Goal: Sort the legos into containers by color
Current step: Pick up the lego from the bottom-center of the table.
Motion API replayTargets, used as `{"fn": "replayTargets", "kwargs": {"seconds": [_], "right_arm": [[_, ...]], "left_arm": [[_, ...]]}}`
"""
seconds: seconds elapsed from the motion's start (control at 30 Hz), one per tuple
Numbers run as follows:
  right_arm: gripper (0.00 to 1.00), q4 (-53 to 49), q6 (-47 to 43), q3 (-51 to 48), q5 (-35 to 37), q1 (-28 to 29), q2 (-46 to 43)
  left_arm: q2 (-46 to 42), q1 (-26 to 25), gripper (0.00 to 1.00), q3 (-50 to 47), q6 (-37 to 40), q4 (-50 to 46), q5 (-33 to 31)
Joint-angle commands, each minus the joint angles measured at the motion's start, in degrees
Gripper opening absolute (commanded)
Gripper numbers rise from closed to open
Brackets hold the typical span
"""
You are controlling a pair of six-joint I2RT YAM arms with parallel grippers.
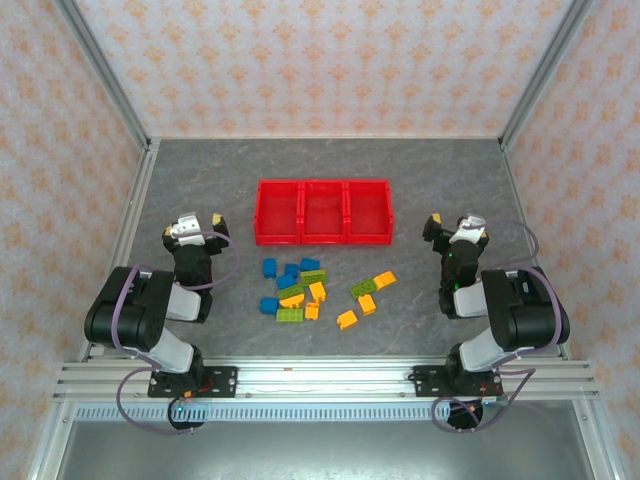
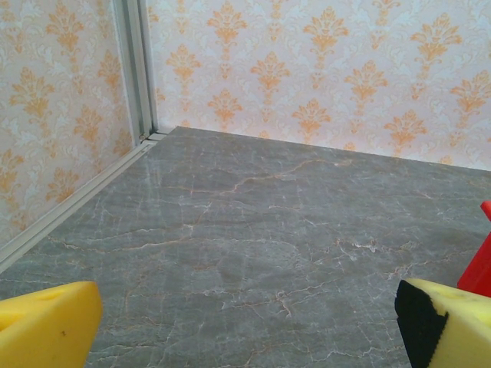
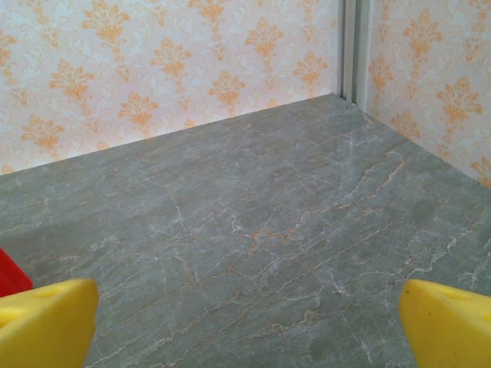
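Three joined red bins (image 1: 323, 211) stand in a row mid-table, all looking empty. In front of them lies a loose scatter of legos (image 1: 318, 291): blue ones (image 1: 270, 268) at the left, lime green ones (image 1: 364, 287) and orange-yellow ones (image 1: 384, 279) mixed toward the right. My left gripper (image 1: 197, 224) rests left of the bins, open, with bare floor between its yellow fingers (image 2: 46, 326). A red bin corner (image 2: 479, 268) peeks in at that view's right. My right gripper (image 1: 454, 226) sits right of the bins, open and empty, yellow fingertips (image 3: 449, 330) wide apart.
The grey marble-patterned table (image 1: 200, 170) is enclosed by patterned walls with metal corner posts (image 2: 138, 69). An aluminium rail (image 1: 320, 380) runs along the near edge by the arm bases. Bare floor lies behind the bins and beside each gripper.
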Motion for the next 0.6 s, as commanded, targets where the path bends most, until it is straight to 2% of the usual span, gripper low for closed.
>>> {"fn": "replayTargets", "kwargs": {"seconds": [0.0, 0.2, 0.5, 0.57], "right_arm": [[1.0, 1.0, 0.46, 0.18, 1.07, -0.04, -0.21], [1.0, 1.14, 0.38, 0.17, 1.07, -0.04, -0.2], [1.0, 1.04, 0.52, 0.16, 0.78, -0.21, -0.4], [1.0, -0.36, 2.33, -0.18, 6.72, 0.39, -2.98]], "left_arm": [[-0.2, 0.55, 1.0, 0.77, -0.65, 0.2, 0.68], [-0.29, 1.08, 1.0, -0.55, -2.76, 2.53, -2.46], [-0.29, 0.8, 0.99, -0.37, -2.31, 2.27, -2.79], [-1.72, -1.88, 0.99, -2.06, 0.12, 5.81, -5.56]]}}
